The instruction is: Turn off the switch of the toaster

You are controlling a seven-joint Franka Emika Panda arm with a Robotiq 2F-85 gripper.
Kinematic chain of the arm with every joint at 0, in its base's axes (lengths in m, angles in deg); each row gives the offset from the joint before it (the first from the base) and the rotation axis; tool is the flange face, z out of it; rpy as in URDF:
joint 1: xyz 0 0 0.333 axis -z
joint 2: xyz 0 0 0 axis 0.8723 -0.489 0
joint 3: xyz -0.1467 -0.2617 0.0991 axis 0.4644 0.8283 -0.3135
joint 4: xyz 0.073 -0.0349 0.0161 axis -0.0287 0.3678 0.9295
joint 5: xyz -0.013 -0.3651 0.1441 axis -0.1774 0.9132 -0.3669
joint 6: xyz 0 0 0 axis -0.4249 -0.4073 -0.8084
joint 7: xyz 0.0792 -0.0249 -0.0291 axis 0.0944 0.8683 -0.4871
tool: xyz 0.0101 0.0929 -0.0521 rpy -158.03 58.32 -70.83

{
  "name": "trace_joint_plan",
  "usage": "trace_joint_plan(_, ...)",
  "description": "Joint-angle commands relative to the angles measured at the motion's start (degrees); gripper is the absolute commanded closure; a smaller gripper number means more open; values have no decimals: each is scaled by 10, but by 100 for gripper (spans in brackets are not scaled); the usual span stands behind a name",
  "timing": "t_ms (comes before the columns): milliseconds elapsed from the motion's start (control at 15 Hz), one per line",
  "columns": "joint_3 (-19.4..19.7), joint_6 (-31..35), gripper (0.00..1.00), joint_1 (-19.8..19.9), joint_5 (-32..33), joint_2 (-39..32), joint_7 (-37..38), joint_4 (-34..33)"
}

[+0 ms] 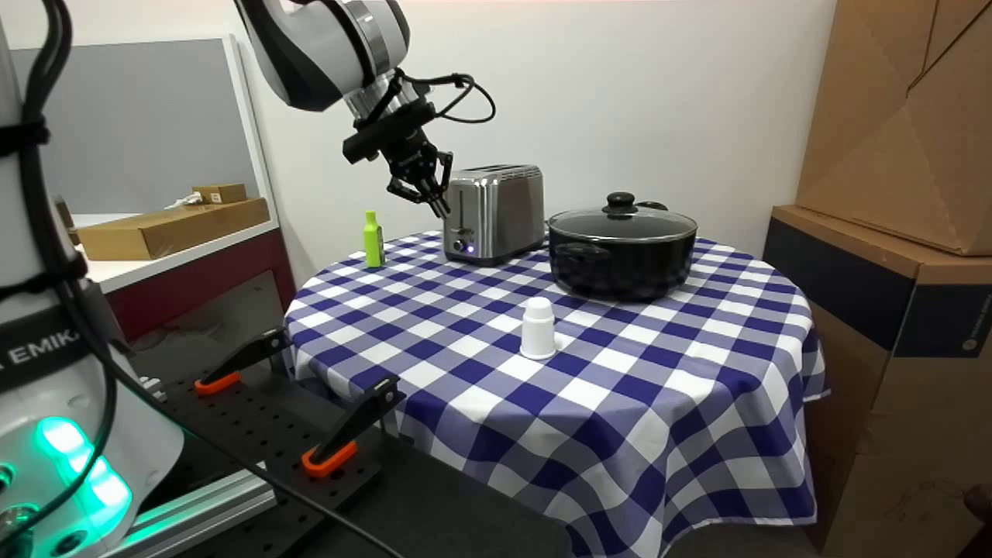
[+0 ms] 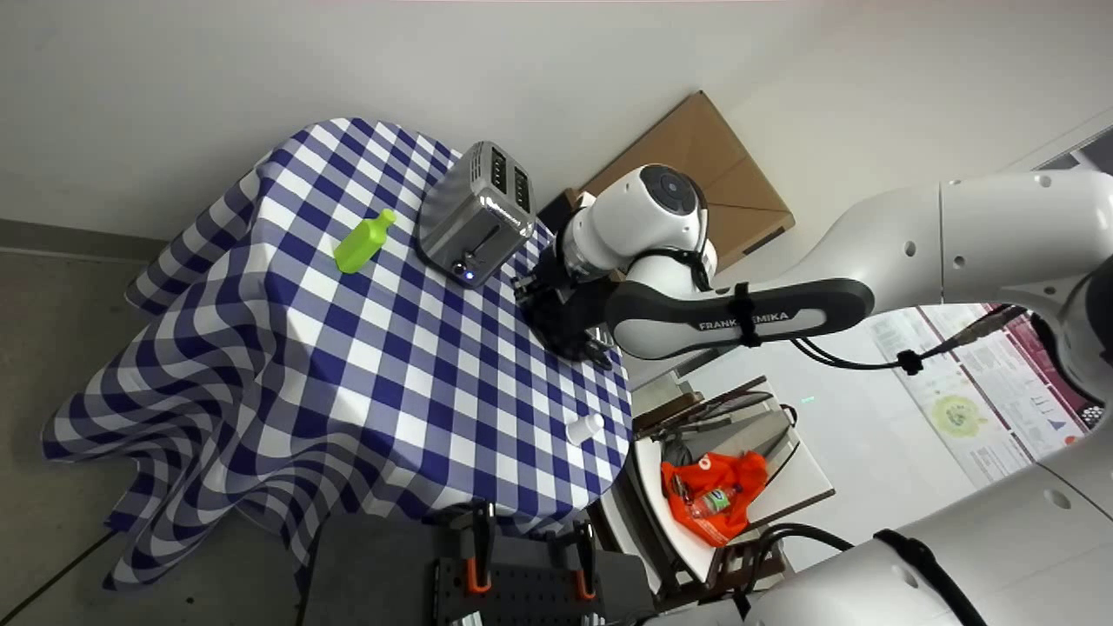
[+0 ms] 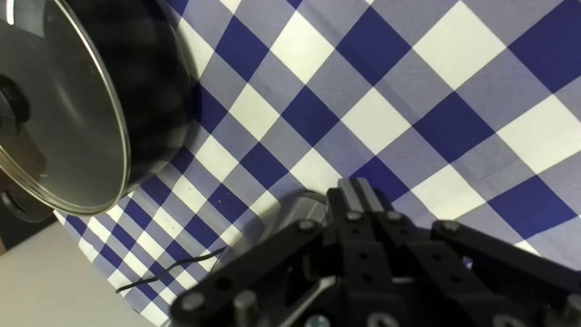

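Observation:
The silver toaster (image 1: 508,213) stands upright at the back of the table; it also shows in an exterior view (image 2: 461,230). Its end face has a lever slot and, low down, a control knob (image 1: 460,245) with a lit blue-purple light, also lit in an exterior view (image 2: 464,271). My gripper (image 1: 440,208) is shut, with nothing between its fingers. It points down, close to the lever end of the toaster and above the knob's height. I cannot tell whether it touches. In the wrist view my fingers (image 3: 361,195) hide most of the toaster (image 3: 299,211); the knob is hidden there.
A black lidded pot (image 1: 622,260) stands beside the toaster, also in the wrist view (image 3: 154,91). A green bottle (image 1: 373,240) stands on the toaster's other side. White stacked cups (image 1: 538,329) stand nearer the table's front. A black cord (image 3: 170,270) lies behind the toaster.

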Motion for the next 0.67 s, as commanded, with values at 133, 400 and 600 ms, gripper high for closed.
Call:
trace_joint_plan(133,19,14,100,-15,140,-112,129,-93)
trace_joint_plan(400,17,12,100,-19,195,-177,184,-148)
trace_joint_plan(600,14,13,100,-22,219,-212,206,-181)
